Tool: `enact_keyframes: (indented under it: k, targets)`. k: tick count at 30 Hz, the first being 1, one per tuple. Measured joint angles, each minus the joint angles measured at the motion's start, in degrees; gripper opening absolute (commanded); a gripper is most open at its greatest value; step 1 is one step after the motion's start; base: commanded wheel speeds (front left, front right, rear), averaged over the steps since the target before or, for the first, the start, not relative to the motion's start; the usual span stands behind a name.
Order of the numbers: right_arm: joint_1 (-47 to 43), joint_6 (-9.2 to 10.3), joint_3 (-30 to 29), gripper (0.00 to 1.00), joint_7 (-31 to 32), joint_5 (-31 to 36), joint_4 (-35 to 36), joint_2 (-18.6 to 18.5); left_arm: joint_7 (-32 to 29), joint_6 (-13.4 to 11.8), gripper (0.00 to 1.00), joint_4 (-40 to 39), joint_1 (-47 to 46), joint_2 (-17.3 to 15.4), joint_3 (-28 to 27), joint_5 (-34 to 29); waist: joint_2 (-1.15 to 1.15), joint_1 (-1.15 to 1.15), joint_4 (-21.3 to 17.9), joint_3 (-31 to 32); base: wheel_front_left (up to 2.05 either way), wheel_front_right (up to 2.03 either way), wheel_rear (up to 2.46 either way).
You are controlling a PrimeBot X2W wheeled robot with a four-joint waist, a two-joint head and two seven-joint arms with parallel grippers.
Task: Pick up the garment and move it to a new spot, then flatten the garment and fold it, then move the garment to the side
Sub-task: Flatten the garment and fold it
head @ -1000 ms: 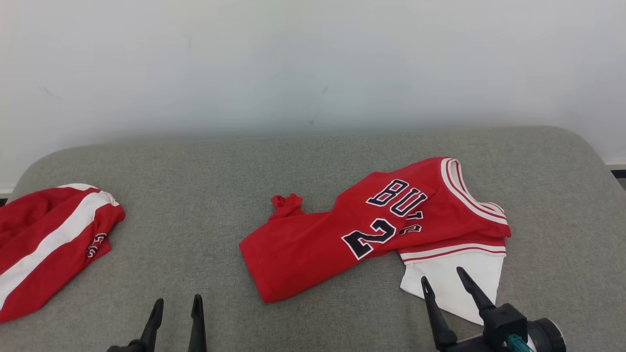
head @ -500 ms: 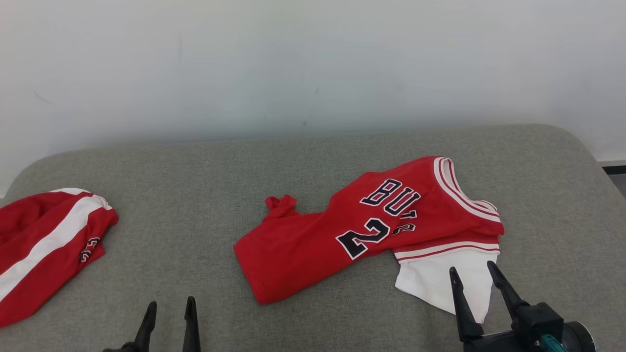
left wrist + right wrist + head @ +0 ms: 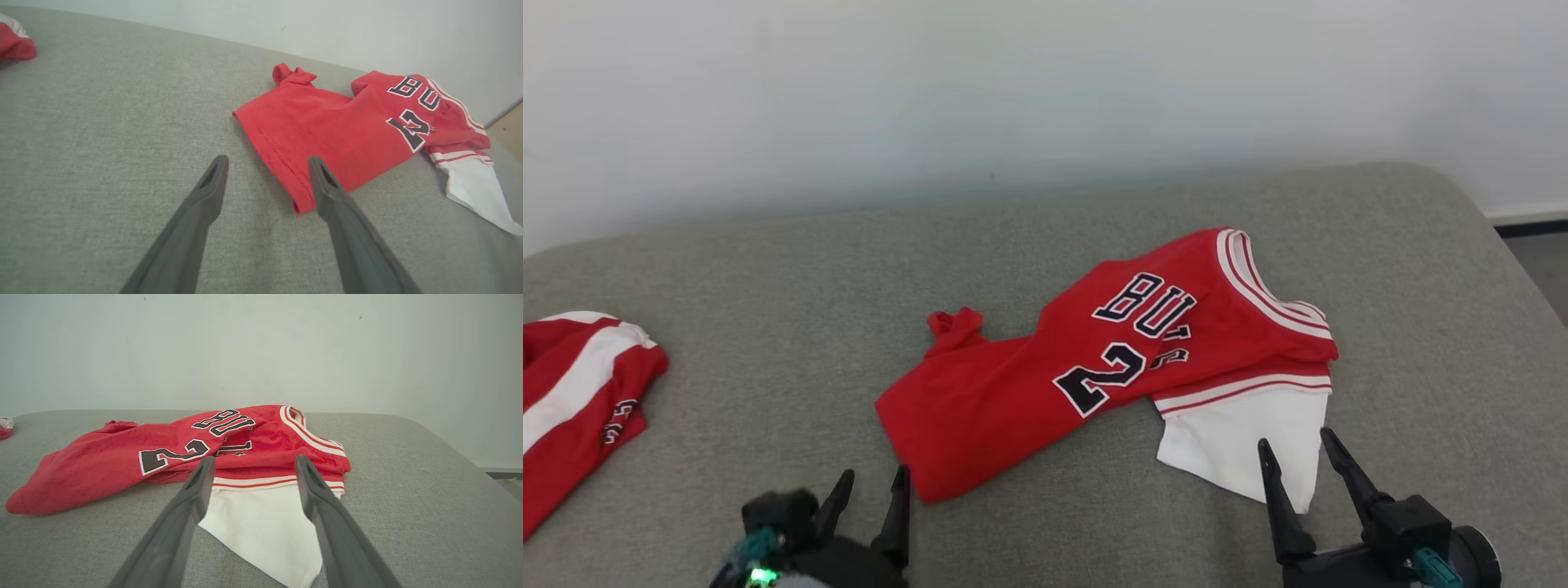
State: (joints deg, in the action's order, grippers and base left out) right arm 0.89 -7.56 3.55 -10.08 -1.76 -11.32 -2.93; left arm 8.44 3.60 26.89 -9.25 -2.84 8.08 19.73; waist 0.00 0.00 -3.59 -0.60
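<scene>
Both released: left gripper (image 3: 876,478) and right gripper (image 3: 1294,441) at near edge of the crumpled jersey (image 3: 1005,400), lower frame. Risk: pinching a single layer, so it drags and bunches.

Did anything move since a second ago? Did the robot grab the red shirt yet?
The left gripper moved forward, close to the near corner of the red jersey. The right gripper shifted slightly right by the jersey's white part. Both stay open, holding nothing. The camera turned, so the picture slid; the jersey and the other red garment lie as before.
</scene>
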Motion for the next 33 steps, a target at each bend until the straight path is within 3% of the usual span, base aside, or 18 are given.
enact_keyframes:
  k: [7, 11, 15, 20, 21, 22, 23, 24, 25, 33]
  targets:
    - [1.91, 0.0, 1.94, 1.0, -0.35, -1.02, -0.44, 0.01, -5.01, -0.63, 1.0, 7.48, -8.45, 0.0, 1.02, 4.11, 0.0, 0.01, -2.92, -3.17, 0.0, 0.0, 0.0]
    - [2.8, 0.0, 2.19, 1.0, -0.89, -1.53, -1.04, 0.01, -6.71, -2.21, 1.0, 10.87, -10.48, -0.02, 0.55, 5.27, 0.01, 0.01, -4.66, -4.66, 0.0, 0.0, 0.0]
    - [2.83, 0.0, 2.18, 1.0, -1.37, -1.81, -1.68, 0.01, -6.05, -4.16, 1.0, 12.55, -11.37, -0.04, 0.44, 5.01, 0.0, 0.01, -6.14, -5.49, 0.0, 0.0, 0.0]
    - [2.83, 0.0, 2.07, 1.0, -1.81, -2.12, -2.47, 0.01, -4.7, -3.57, 0.98, 13.51, -11.53, -0.09, 0.86, 5.01, 0.0, 0.01, -6.79, -5.31, 0.0, 0.0, 0.0]
    - [2.83, 0.0, 2.12, 1.0, -1.85, -2.13, -2.6, 0.01, -4.39, -3.54, 0.79, 13.78, -11.51, -0.08, 0.96, 5.01, 0.0, 0.01, -6.82, -5.14, 0.0, 0.0, 0.0]
    - [2.83, 0.0, 2.14, 1.0, -1.86, -2.18, -2.72, 0.01, -4.36, -3.32, 0.68, 14.03, -11.5, -0.08, 1.11, 5.03, 0.0, 0.01, -6.85, -4.96, 0.0, 0.0, 0.0]
    - [2.83, 0.0, 2.2, 1.0, -1.86, -2.18, -2.82, 0.01, -4.01, -2.99, 0.47, 14.17, -11.5, -0.08, 1.3, 5.1, 0.0, 0.01, -6.88, -4.79, 0.0, 0.0, 0.0]
    - [2.83, 0.0, 2.26, 1.0, -1.86, -2.18, -2.9, 0.01, -3.81, -2.61, 0.17, 14.29, -11.5, -0.04, 1.45, 5.17, 0.0, 0.01, -6.91, -4.63, 0.0, 0.0, 0.0]
    - [2.84, 0.0, 2.34, 1.0, -1.86, -2.18, -2.93, 0.01, -3.68, -2.49, 0.0, 14.48, -11.51, -0.04, 1.62, 5.17, 0.0, 0.01, -6.94, -4.48, 0.0, 0.0, 0.0]
    - [2.5, 0.0, 1.98, 1.0, -1.45, -2.15, -2.98, 0.01, 1.44, -0.04, 0.0, 13.92, -12.11, -0.03, 2.75, 5.79, 0.0, 0.01, -6.48, -3.03, 0.0, 0.0, 0.0]
